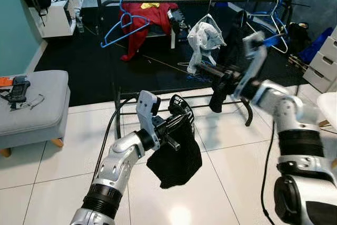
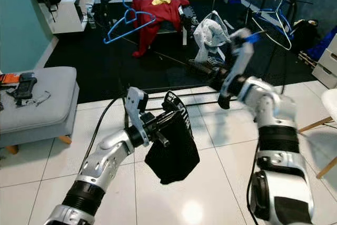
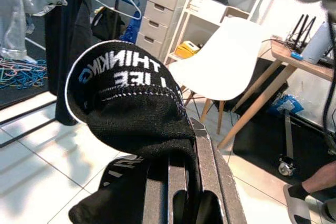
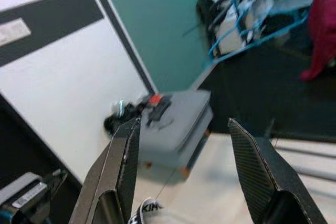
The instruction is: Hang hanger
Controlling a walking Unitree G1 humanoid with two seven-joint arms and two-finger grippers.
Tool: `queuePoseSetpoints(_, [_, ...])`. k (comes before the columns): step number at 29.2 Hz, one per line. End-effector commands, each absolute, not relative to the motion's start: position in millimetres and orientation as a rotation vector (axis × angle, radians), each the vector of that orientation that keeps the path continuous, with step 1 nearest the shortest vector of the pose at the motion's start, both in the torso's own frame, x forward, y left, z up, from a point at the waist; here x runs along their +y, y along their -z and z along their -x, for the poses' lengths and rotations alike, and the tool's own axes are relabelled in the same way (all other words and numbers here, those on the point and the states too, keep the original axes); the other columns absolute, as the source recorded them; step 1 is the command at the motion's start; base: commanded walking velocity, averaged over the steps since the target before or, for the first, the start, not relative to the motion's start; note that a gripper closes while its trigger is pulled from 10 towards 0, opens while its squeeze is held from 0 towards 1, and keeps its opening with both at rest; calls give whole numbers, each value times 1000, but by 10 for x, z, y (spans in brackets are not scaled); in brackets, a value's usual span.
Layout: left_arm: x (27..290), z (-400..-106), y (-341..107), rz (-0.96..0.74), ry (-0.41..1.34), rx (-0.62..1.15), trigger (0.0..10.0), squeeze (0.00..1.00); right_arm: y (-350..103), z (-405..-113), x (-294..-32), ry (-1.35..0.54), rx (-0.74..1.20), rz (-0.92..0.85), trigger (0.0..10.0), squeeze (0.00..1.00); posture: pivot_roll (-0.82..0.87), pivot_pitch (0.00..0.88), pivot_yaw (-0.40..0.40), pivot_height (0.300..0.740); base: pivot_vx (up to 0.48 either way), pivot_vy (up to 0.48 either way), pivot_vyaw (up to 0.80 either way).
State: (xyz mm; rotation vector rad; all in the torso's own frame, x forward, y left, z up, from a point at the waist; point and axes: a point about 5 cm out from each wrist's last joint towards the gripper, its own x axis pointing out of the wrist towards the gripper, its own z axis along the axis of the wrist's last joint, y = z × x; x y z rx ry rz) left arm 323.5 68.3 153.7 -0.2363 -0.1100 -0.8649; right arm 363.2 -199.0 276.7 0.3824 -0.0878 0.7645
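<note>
White letters run along the collar of the black garment (image 3: 131,114). In the left wrist view they appear upright; "THINKING" can be read, and a second row below it reads roughly "I EE", partly folded away.

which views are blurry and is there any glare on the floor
Left and right eye views: the raised right claw is smeared by motion blur, and a lamp glare spot sits on the white tiles. Right wrist view: soft throughout. Left wrist view: sharp on the black garment that the left claw grips.

The black garment (image 3: 131,114) hides the left pincer's (image 3: 181,182) tips; the right arm (image 1: 253,72) is motion-blurred.
</note>
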Motion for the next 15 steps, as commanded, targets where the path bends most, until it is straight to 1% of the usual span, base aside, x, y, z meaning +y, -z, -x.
queuePoseSetpoints(1, [728, -3217, -1510, 232, 858, -110, 0, 0, -2778, -3606, -2062, -742, -122, -391, 10000, 0, -167, 40, -29, 740, 0, 0, 0])
queuePoseSetpoints(2, [781, -3227, -1519, 236, 846, -118, 0, 0, -2706, -3576, -2274, -630, -143, -397, 10000, 0, -165, 43, -20, 740, 0, 0, 0])
queuePoseSetpoints(3, [834, -3241, -1560, 261, 838, -141, 0, 0, -2529, -3561, -2490, -473, -103, -374, 10000, 0, -165, 45, -20, 740, 0, 0, 0])
queuePoseSetpoints(5, [834, -3241, -1560, 261, 838, -141, 0, 0, -2529, -3561, -2490, -473, -103, -374, 10000, 0, -165, 45, -20, 740, 0, 0, 0])
queuePoseSetpoints(6, [871, -3248, -1590, 280, 834, -158, 0, 0, -2399, -3538, -2629, -368, -68, -353, 10000, 0, -165, 50, -15, 740, 0, 0, 0])
queuePoseSetpoints(7, [871, -3248, -1590, 280, 834, -158, 0, 0, -2399, -3538, -2629, -368, -68, -353, 10000, 0, -165, 50, -15, 740, 0, 0, 0])
queuePoseSetpoints(8, [899, -3243, -1732, 372, 855, -229, 0, 0, -2018, -3478, -2790, -206, 63, -352, 10000, 0, -163, 55, -12, 740, 0, 0, 0])
queuePoseSetpoints(11, [899, -3243, -1732, 372, 855, -229, 0, 0, -2018, -3478, -2790, -206, 63, -352, 10000, 0, -163, 55, -12, 740, 0, 0, 0])
queuePoseSetpoints(12, [927, -3230, -1856, 440, 876, -295, 0, 0, -1669, -3383, -2853, -113, 172, -339, 10000, 0, -159, 55, -9, 740, 0, 0, 0])
queuePoseSetpoints(14, [927, -3230, -1856, 440, 876, -295, 0, 0, -1669, -3383, -2853, -113, 172, -339, 10000, 0, -159, 55, -9, 740, 0, 0, 0])
queuePoseSetpoints(15, [964, -3219, -1956, 482, 902, -350, 0, 0, -1274, -3241, -2824, -67, 294, -285, 10000, 0, -160, 57, -2, 740, 0, 0, 0])
